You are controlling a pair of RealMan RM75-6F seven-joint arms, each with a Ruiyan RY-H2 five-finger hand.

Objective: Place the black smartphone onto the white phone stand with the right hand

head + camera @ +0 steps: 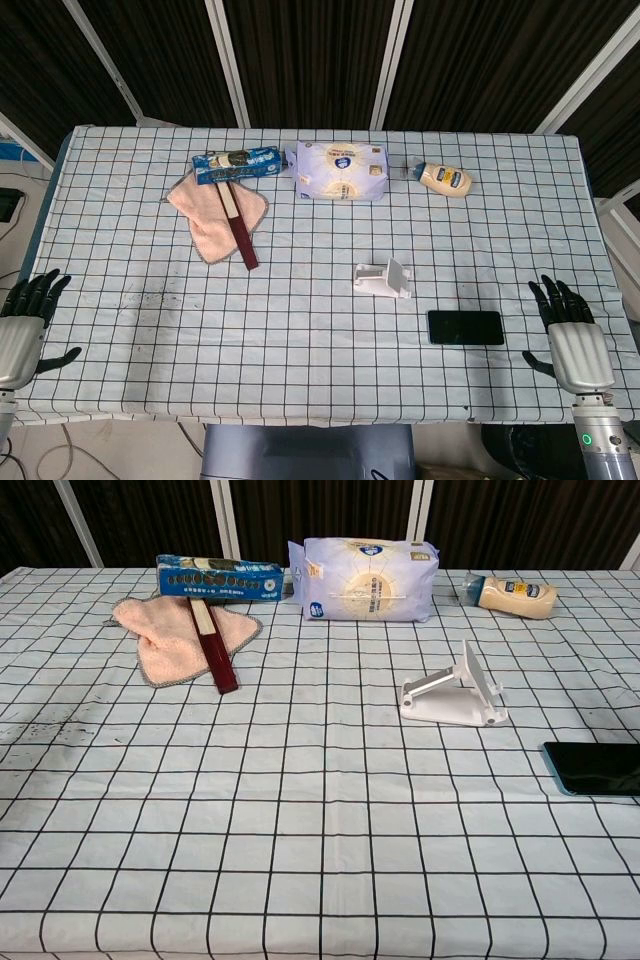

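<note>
The black smartphone (465, 327) (595, 768) lies flat on the checked tablecloth, just right of and nearer than the white phone stand (384, 279) (455, 692), which stands empty near the table's middle. My right hand (570, 333) hovers above the table's right front edge, fingers spread and holding nothing, a short way right of the phone. My left hand (27, 320) hovers above the left front edge, also spread and empty. Neither hand shows in the chest view.
At the back lie a pink cloth (215, 212) with a dark red folded fan (238, 224) across it, a blue box (235, 165), a pale purple packet (340, 172) and a mayonnaise bottle (444, 179) on its side.
</note>
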